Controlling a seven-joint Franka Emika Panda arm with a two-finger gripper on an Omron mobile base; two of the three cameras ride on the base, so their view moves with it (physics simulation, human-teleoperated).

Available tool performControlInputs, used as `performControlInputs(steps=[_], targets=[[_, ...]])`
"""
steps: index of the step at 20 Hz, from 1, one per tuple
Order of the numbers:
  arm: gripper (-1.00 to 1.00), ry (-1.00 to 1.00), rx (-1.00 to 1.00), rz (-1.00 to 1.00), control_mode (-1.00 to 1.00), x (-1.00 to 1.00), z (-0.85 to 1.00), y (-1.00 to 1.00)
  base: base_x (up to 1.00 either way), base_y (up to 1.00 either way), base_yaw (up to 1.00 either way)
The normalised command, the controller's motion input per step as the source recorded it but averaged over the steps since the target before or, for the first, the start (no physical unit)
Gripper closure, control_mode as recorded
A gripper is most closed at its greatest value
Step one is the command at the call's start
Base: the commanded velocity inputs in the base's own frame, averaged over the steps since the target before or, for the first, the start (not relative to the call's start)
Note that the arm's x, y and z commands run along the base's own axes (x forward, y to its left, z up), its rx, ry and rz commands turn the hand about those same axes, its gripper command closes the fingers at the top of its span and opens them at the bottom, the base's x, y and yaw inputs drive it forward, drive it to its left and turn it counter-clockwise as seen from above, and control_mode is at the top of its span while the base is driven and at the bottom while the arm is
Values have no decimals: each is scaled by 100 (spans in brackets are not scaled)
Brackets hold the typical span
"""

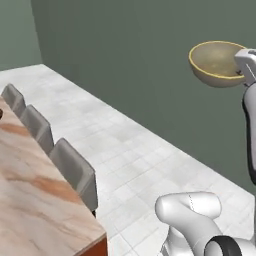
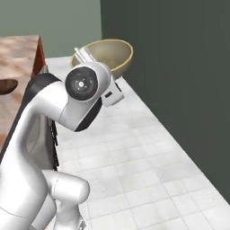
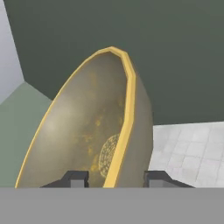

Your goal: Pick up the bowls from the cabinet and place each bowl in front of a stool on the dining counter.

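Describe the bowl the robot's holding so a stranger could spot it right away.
Follow the white arm up to its gripper, raised before the dark green wall. The bowl is pinched there by its rim. It is olive-tan with a pale yellow rim, unlike the dark bowl on the marble counter.

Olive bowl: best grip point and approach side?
The wall at the rim. The olive-tan bowl is too wide to span, but its thin yellow-edged rim fits between the jaws. Come at the rim edge-on, one jaw inside and one outside, as the gripper holds it now, lifted off the floor.
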Motion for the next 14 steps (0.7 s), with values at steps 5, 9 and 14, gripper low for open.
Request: performControlInputs(steps=[5,9,14], targets=[[100,0,0,0,100,0,0,0,99,-41,70],[100,0,0,0,100,0,0,0,91,-19,75],[100,0,0,0,100,0,0,0,39,0,81]])
